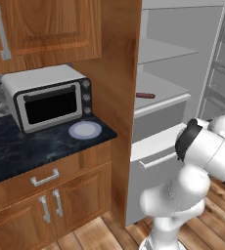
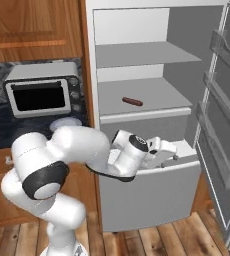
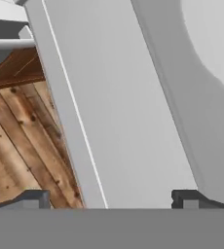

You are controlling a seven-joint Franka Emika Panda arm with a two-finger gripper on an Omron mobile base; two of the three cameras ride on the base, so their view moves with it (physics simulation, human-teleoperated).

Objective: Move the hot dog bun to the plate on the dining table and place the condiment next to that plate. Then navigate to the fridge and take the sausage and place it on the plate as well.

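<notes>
The fridge (image 2: 152, 52) stands open, with white shelves inside. A short reddish-brown sausage (image 2: 132, 102) lies on its middle shelf (image 1: 158, 88), and the left base view also shows the sausage (image 1: 145, 95). My gripper (image 2: 173, 154) hovers low in front of the fridge's bottom drawer, well below the sausage and to its right. In the hand view the gripper (image 3: 109, 197) is open, its fingertips (image 3: 32, 197) far apart with nothing between them, facing a grey fridge panel and wood floor. The hot dog bun, the plate, the condiment and the dining table are out of view.
The fridge door (image 2: 221, 120) is swung open at the right, its racks close to my arm. Left of the fridge, a black counter (image 1: 16, 146) carries a toaster oven (image 1: 48, 97) and a plain pale blue-grey dish (image 1: 85, 130). Wooden cabinets are above and below.
</notes>
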